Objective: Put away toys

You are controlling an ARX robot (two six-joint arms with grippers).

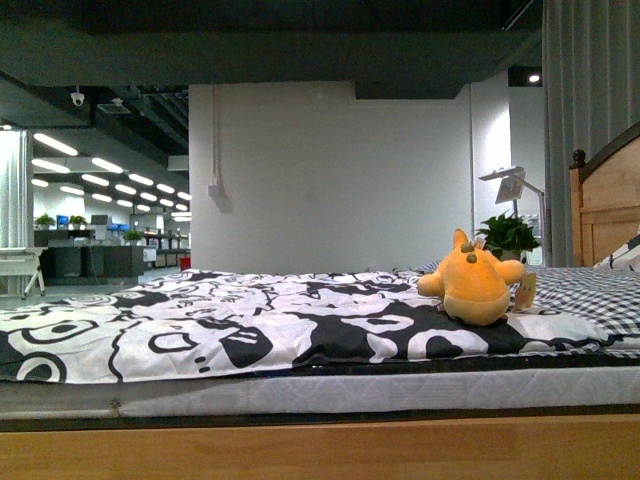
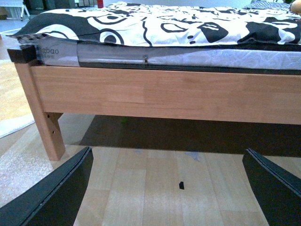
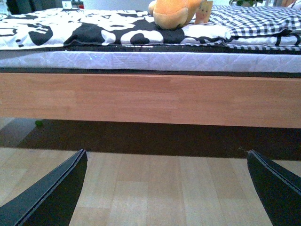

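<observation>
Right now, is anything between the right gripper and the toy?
Yes. The right gripper hangs low, open, facing the bed's wooden rail and mattress edge; the toy lies above them on the quilt.

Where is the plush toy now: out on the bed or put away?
Out. The plush toy sits in plain view on the black-and-white duvet, beside the checked bedding.

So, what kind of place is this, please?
Probably a bedroom set built inside a large office hall: a wooden bed with a patterned quilt, a plush toy, and ceiling strip lights over desks behind.
</observation>
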